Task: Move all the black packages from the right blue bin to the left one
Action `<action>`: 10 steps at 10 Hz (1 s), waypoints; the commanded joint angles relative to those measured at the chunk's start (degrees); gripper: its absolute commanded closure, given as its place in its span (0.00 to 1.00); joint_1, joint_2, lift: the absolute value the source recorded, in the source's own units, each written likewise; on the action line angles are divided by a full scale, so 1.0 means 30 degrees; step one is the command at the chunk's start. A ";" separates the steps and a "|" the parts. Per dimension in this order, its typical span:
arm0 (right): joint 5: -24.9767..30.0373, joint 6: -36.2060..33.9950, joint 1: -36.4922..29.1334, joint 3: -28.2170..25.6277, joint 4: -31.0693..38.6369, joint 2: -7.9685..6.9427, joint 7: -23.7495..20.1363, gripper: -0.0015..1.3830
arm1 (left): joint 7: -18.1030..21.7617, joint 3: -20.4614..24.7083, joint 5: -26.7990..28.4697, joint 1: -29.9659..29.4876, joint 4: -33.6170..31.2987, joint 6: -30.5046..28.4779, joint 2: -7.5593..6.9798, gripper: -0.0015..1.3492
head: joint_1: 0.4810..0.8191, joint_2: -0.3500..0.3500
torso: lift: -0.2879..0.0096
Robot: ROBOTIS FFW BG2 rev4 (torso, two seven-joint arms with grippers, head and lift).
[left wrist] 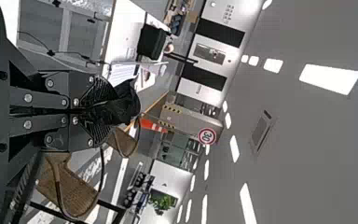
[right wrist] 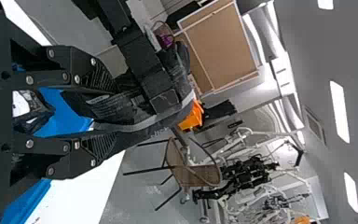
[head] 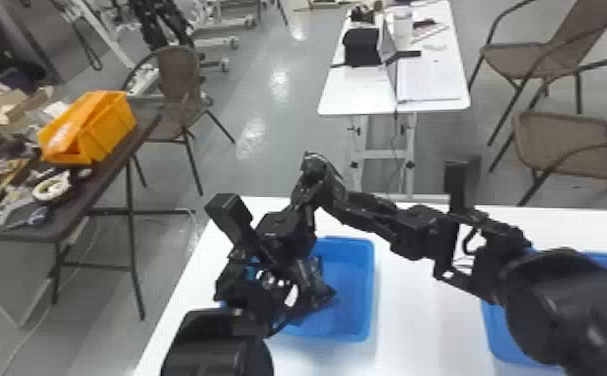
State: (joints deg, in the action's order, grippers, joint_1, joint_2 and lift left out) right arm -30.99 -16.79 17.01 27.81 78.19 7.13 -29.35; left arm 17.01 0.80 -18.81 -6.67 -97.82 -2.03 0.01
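Left end effector (left wrist: pixel 108 111) first: we see it nearly closed, its tips pinching creased black film, while the right end effector (right wrist: pixel 116 111) comes in from about four o'clock in the head view, its fingers (right wrist: pixel 101 79) opening around a black package (right wrist: pixel 121 108) and letting it go. We judge this a handover: the package is held up where both arms can reach it, since the left blue bin (head: pixel 370 295) lies at roughly six o'clock from it and the right blue bin (head: pixel 498 340) farther off toward four, with a stretch of white desk (head: pixel 407 325) between them. Holding it high would also keep it off the rims. The package looks soft and pliable, dark and faintly glossy, wrinkled along its length, a paler grey band along one edge. We let the right side go only once the left pinch is sure, as slick film might slip.
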 commanded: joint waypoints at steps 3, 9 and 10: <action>0.5466 0.0702 -0.3414 -0.5637 0.3554 -0.0560 -0.0264 0.17 | -0.0017 0.1931 0.2990 -0.1174 -0.0292 0.0764 0.0047 0.90 | 0.63 0.82 | 0.97; 0.6755 0.0702 -0.8248 -0.9504 0.6894 -0.0443 0.1582 0.21 | 0.0276 0.2751 0.7209 -0.2785 0.0762 0.1994 0.0047 0.88 | 0.63 0.64 | 0.97; 0.6755 0.0702 -0.8160 -0.9475 0.6836 -0.0443 0.1552 0.21 | 0.0276 0.2810 0.6535 -0.2814 0.0967 0.2756 0.0047 0.54 | 0.63 0.64 | 0.97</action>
State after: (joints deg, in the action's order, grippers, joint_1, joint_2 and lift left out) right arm -10.70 -14.68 -7.58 -0.62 98.80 5.82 -24.69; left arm 17.84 9.11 1.70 -15.12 -95.25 5.17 0.00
